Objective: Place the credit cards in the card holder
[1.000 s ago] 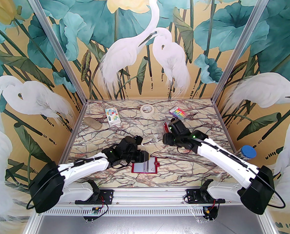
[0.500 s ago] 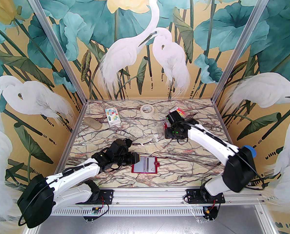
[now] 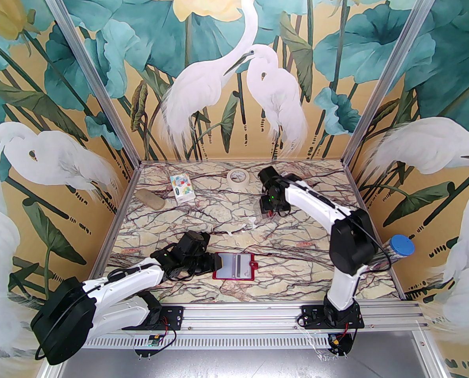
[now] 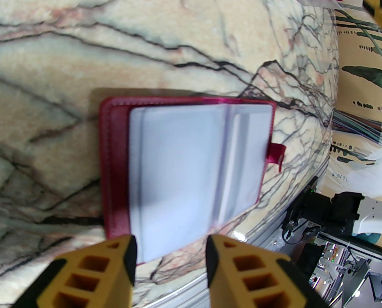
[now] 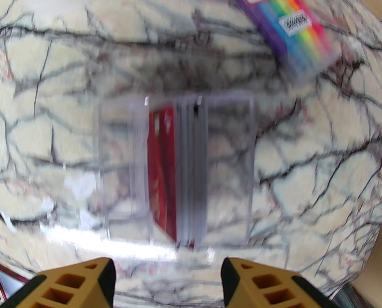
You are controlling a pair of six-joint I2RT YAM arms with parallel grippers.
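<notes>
Painted egrets and lotus leaves wall in a veined marble table (image 3: 202,219). At its six o'clock edge the small dark red leather-like card holder (image 3: 234,266) (image 4: 114,159) lies open and flat, with pale clear pockets inside and its snap tab pointing to three o'clock. The left fingers (image 4: 91,268), yellow with black pads, hang just at the holder's nine o'clock side, moderately apart with nothing between them. Toward one o'clock of the table's middle stands a clear plastic box (image 5: 250,159), and in it the thin pale grey credit cards (image 5: 191,172) stand on edge beside a red card (image 5: 160,172). The wrist view there is blurred. The right fingers (image 5: 264,284) hover over this box, spread fairly wide and empty. A rainbow-striped packet (image 5: 293,30) lies at one o'clock of the box, a small gap away from it. A roll of white tape (image 3: 238,178) sits at the table's twelve o'clock.
</notes>
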